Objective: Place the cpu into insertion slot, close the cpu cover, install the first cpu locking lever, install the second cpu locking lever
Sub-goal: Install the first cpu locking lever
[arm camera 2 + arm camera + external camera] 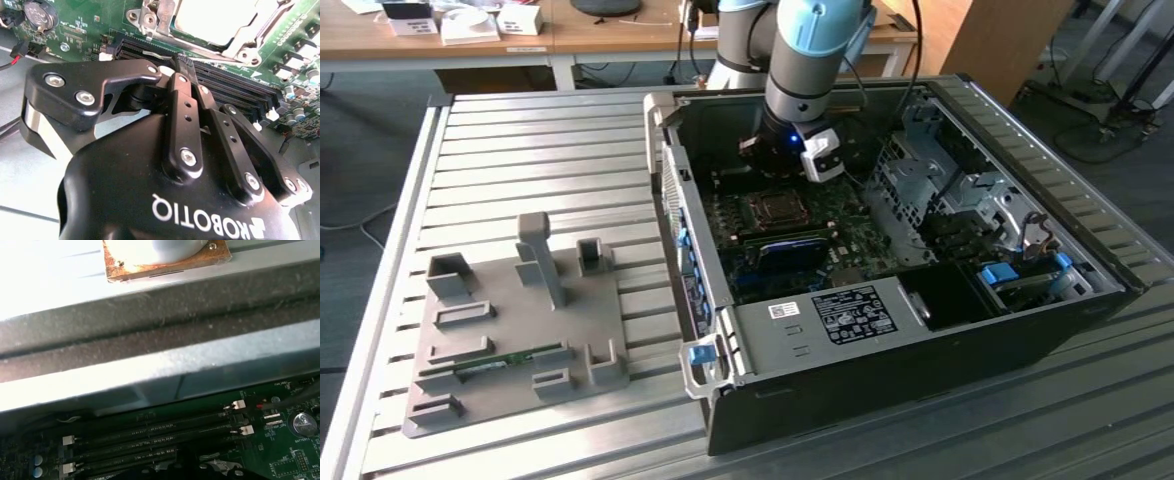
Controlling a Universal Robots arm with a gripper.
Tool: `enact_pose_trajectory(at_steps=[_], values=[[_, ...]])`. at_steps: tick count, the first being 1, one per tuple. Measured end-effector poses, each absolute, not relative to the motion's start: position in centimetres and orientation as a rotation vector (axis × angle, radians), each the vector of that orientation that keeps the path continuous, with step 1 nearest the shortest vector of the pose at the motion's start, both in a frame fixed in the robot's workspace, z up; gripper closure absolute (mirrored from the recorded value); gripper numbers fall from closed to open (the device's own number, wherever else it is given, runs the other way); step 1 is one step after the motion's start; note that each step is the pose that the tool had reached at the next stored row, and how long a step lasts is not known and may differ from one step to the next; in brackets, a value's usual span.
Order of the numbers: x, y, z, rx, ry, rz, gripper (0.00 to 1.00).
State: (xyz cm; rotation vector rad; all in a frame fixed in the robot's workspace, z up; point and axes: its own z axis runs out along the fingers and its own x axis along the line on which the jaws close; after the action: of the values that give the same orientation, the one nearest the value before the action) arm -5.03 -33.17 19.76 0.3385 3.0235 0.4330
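In the exterior view my gripper reaches down into the open computer case, just behind the insertion slot on the green motherboard. In the second wrist view the cpu lies in the socket, its pale grey top showing through the window of the cpu cover, which lies flat over it. My gripper is shut, its two black fingers pressed together. The tips sit at the socket's edge beside a thin wire locking lever. I cannot tell whether they touch the lever.
Long black memory slots run right beside the socket, also seen in the first wrist view. The case wall rises close by. A coin battery sits on the board. A grey fixture plate lies on the slatted table.
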Motion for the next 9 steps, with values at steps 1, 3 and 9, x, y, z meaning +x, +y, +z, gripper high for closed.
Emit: enact_pose_trajectory(at_steps=[1, 3, 9], values=[[-5.03, -33.12, 19.76, 0.338, 3.023, 0.433, 0.89], [-5.02, -33.04, 19.76, 0.338, 3.024, 0.433, 0.89], [-5.0, -33.01, 19.76, 0.339, 3.024, 0.433, 0.89]])
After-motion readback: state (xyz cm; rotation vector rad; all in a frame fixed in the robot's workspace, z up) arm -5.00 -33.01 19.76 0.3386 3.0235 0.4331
